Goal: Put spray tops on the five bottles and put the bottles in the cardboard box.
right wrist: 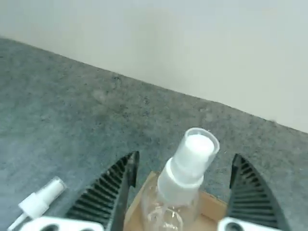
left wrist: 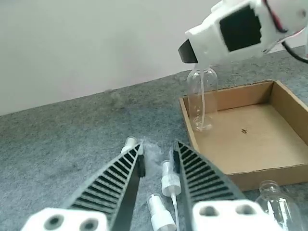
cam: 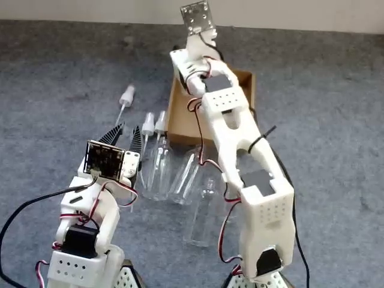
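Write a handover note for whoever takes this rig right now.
Left gripper: nearly shut, empty, over the loose tops beside the box.
Right gripper: open, jaws either side of a capped bottle standing in the box.
Done: one bottle capped and in the box.
Left: the uncapped bottles lying between the arms need tops, then boxing.

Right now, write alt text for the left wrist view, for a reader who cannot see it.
The left claw, nearly shut, hangs over loose white spray tops on grey carpet. Beyond it a clear bottle stands upright in a corner of the open cardboard box, its top hidden beneath the other arm.
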Action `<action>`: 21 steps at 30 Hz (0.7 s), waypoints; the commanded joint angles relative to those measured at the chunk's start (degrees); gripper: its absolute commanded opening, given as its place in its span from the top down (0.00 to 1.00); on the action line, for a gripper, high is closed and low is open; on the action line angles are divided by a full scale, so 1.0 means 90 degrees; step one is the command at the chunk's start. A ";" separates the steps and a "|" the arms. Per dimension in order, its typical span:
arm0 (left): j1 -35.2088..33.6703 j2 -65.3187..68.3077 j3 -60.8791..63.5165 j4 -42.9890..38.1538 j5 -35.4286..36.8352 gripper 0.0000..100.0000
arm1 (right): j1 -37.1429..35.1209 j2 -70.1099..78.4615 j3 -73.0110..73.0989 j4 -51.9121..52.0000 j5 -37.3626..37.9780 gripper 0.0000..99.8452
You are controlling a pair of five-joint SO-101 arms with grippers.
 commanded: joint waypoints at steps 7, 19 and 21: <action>-0.0063 -0.0015 -0.0005 -0.0176 0.0049 0.94 | -0.0015 -0.2398 -0.0298 0.2545 0.0098 0.79; -0.0122 0.0132 -0.0571 0.0137 -0.0010 0.94 | 0.0230 -0.4508 -0.0278 0.7702 0.0107 0.93; -0.0259 0.0532 -0.1167 0.0449 -0.0234 0.94 | 0.0357 -0.4645 -0.0230 0.8230 0.0098 0.93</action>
